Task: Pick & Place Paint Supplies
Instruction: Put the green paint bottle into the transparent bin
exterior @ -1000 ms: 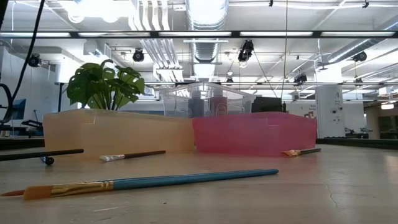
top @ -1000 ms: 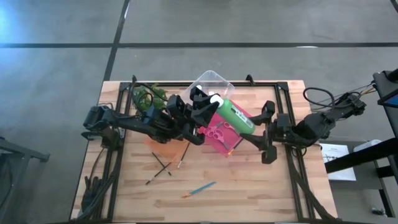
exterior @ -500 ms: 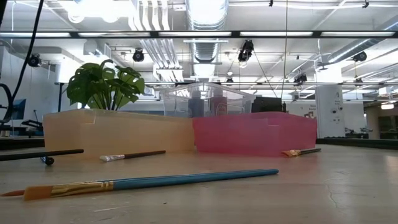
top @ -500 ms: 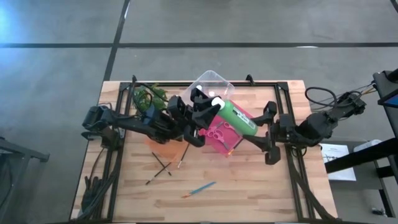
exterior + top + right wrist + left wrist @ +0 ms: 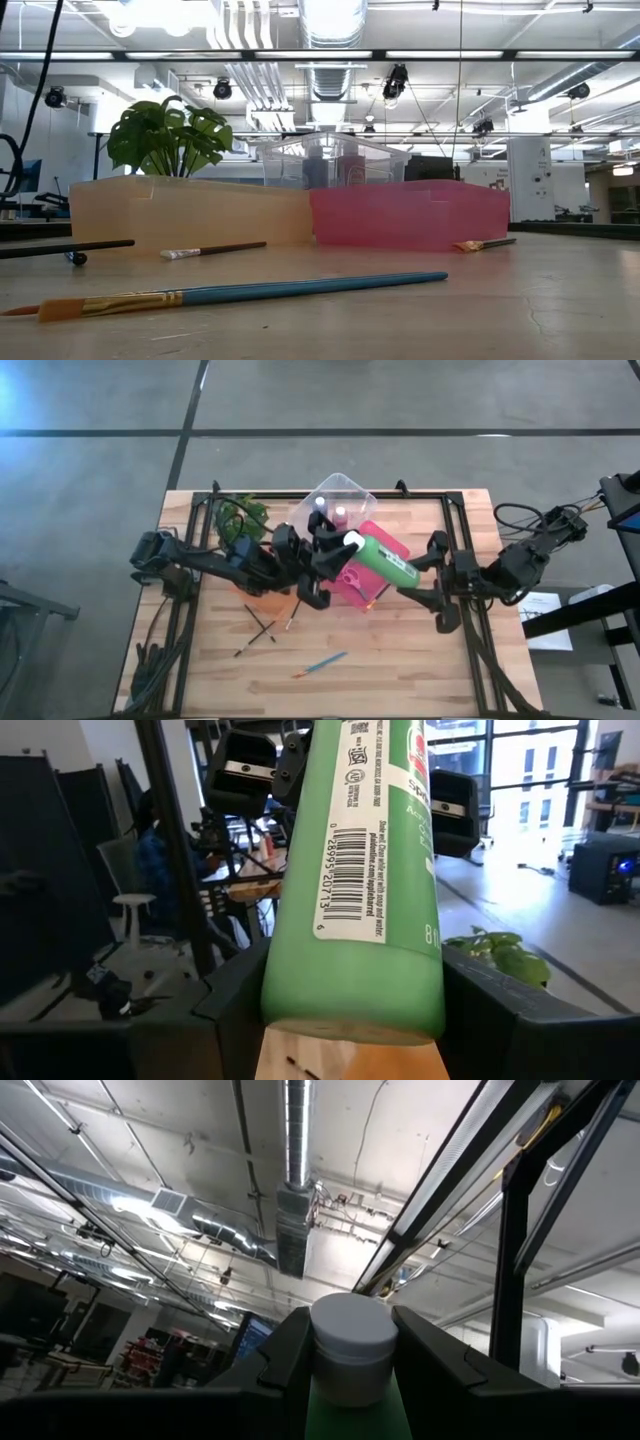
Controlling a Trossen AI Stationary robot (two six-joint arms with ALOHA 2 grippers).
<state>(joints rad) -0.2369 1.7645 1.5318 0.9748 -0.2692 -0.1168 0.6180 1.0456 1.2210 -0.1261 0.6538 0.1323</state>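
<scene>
Leaving open wood along the near edge of the surface [image 5: 400, 670], with only a blue paintbrush [image 5: 322, 663] lying there and a crossed pair of dark paintbrushes [image 5: 260, 630] just behind it toward the left side. Crowded further back: an orange tray [image 5: 190, 210] under the left arm, a pink tray [image 5: 410, 212] beside it touching at the corner, a clear tray [image 5: 350, 488] behind both near the far edge, and a leafy plant [image 5: 240, 515] at the far left. Little free room between the two arms, which meet over the pink tray. Left pincer [image 5: 335, 552] narrowed onto the white cap [image 5: 350, 1330] of a green paint bottle [image 5: 383, 560], one finger [image 5: 290, 1350] pressed on each side of the cap. Right pincer [image 5: 412, 582] set wider, pinching the same bottle at its base end, with fingers [image 5: 230, 1000] against the green wall just above the flat bottom. Held clear above the pink tray, touching no tray. Long axis slanted across the surface, cap pointing toward the far left and the left arm, base toward the near right and the right arm. Barcode label facing the right wrist camera. Two small capped bottles [image 5: 320, 503] standing inside the clear tray.
</scene>
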